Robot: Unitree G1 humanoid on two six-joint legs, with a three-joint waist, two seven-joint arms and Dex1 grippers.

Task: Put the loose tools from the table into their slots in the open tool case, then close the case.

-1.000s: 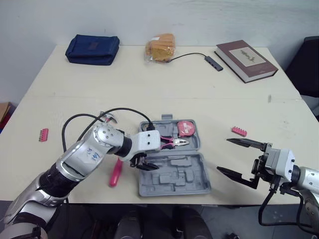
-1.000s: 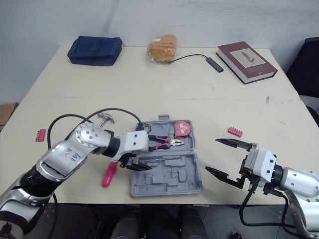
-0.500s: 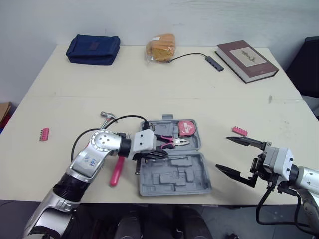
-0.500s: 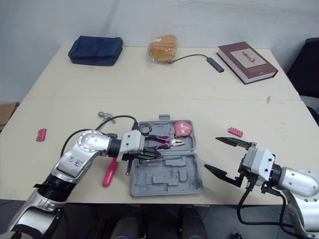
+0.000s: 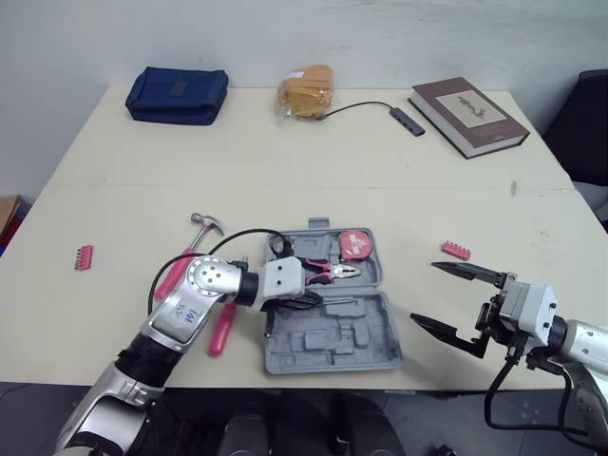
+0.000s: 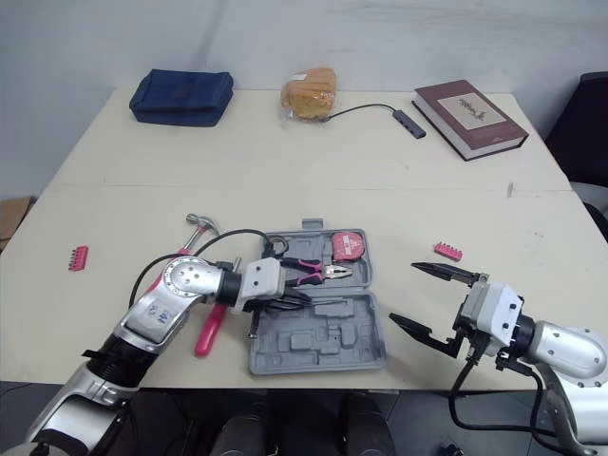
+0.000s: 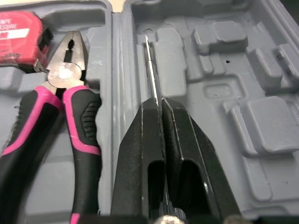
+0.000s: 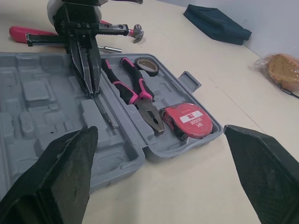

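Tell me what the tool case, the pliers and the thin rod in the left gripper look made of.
Tool case: moulded plastic, matt grey, going by its shaped recesses. Pliers: bare dull steel head; grips probably rubbery plastic, pink and black, ribbed. Thin rod: bright metal, likely steel, judging by its glint.

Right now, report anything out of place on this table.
Nothing spilled or damaged. Lying outside the tool case: hammer and pink-handled tool at its left, far-left bit strip well apart, right-hand bit strip off to its right.
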